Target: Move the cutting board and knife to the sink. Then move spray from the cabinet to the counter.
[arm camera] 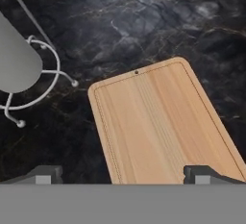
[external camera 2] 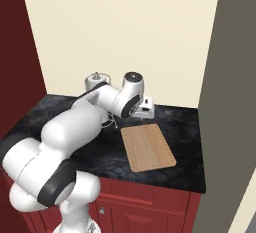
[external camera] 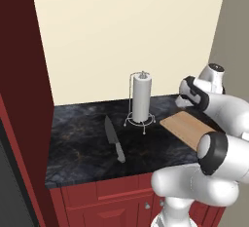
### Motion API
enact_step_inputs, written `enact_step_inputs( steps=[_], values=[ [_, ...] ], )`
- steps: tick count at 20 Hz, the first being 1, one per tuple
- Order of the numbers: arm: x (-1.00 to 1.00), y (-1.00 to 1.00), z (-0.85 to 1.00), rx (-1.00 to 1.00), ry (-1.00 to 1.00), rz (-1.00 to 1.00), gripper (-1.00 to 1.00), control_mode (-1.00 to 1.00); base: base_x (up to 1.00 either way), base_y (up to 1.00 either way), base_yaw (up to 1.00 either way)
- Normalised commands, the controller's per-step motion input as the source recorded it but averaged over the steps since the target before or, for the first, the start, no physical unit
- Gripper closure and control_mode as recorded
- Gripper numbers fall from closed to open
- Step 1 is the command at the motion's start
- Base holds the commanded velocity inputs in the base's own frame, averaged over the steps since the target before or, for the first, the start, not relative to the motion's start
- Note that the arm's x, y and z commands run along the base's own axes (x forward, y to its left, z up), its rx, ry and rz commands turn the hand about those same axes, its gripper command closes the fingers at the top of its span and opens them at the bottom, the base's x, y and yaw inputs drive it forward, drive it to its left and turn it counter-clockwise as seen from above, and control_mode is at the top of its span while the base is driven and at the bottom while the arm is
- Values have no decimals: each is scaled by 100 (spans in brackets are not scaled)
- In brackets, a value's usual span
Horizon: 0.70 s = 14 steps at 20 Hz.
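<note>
Two fingers (arm camera: 123, 174) wide, straddling cutting board (arm camera: 163, 122) left edge

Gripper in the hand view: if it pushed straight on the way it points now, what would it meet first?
Most likely the cutting board. The open gripper looks down at it, fingertips straddling its left edge, nothing visible between. The height above it is hard to judge.

My arm (external camera: 219, 148): glossy white rounded shells, fat tube segments w/ bulbous elbows. Dark grey/black bands at the joints, ring-shaped. Round end cap on one upper joint, dark disc w/ small light centre. Wrist section white w/ black collar. Base column white, smooth, rounded. My tool (arm camera: 123, 174): two small dark grey finger tips (arm camera: 45, 174), blocky, lighter square patch on each. No cables or markings visible.
</note>
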Motion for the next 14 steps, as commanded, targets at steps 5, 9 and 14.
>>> enact_step_inputs(
  steps=[5,9,14],
  values=[
    [38,0,-5,1,0,0,-100,-100,0,0,0],
    [35,0,-19,0,0,0,-100,-100,0,0,0],
    [27,-2,-33,0,0,0,-100,-100,0,0,0]
  ],
)
